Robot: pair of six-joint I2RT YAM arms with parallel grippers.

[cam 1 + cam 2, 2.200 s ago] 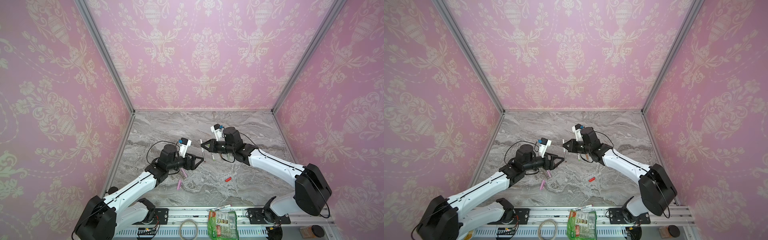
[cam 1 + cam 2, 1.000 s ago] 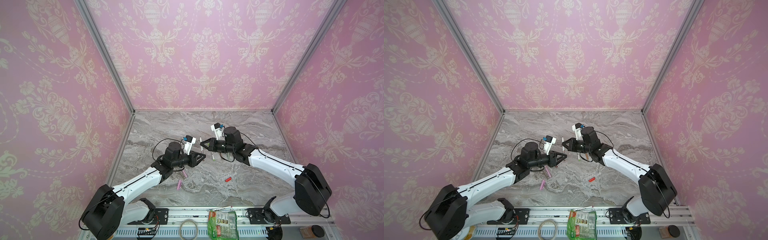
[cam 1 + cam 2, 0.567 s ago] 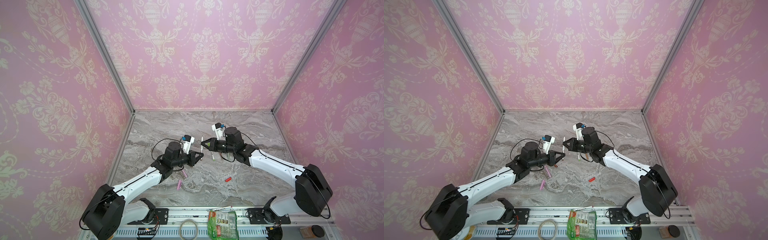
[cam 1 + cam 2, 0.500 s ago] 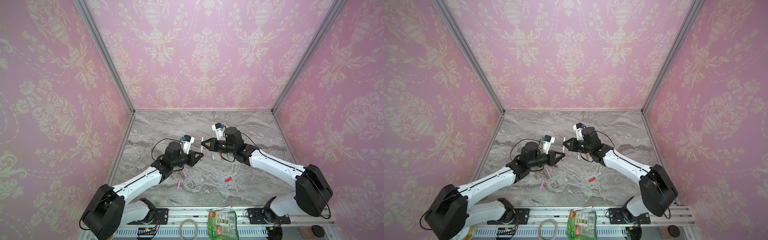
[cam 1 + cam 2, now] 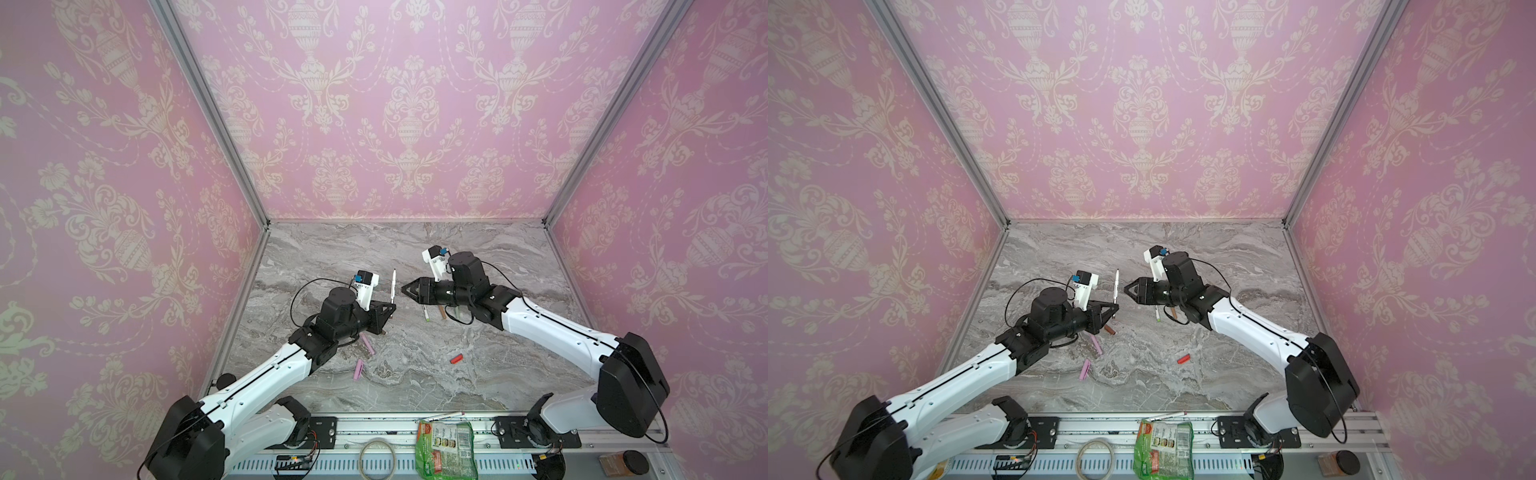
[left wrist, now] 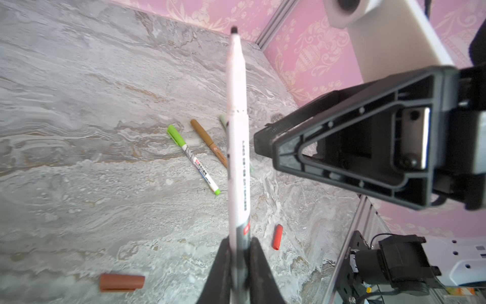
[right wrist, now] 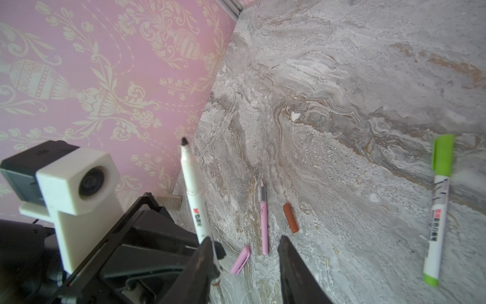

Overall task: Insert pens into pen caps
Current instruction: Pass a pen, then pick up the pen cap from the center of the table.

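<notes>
My left gripper [image 5: 388, 309] [image 6: 238, 244] is shut on the lower end of a white pen [image 5: 393, 286] [image 6: 236, 131], which stands upright with its bare black tip up. My right gripper [image 5: 405, 289] [image 7: 246, 240] faces it, open, one finger [image 7: 207, 244] right beside the white pen [image 7: 193, 189]. On the marble lie a pink pen [image 7: 263, 221], a pink cap [image 7: 240, 259], a brown cap [image 6: 122, 282], a red cap [image 5: 456, 358], a white pen with a green cap on it [image 6: 193, 160] and a tan-brown pen [image 6: 209, 142]. A pale green pen [image 6: 223, 121] peeks from behind the held pen.
Pink patterned walls close in the marble table [image 5: 415, 382] on three sides. On the front rail lie a green packet [image 5: 446, 446], a tape ring [image 5: 376, 455], a loose pen [image 5: 442, 415] and a jar [image 5: 623, 461].
My left gripper moved up to the white pen and shut on its lower end. My right gripper, which held that pen, has opened and let it go.
</notes>
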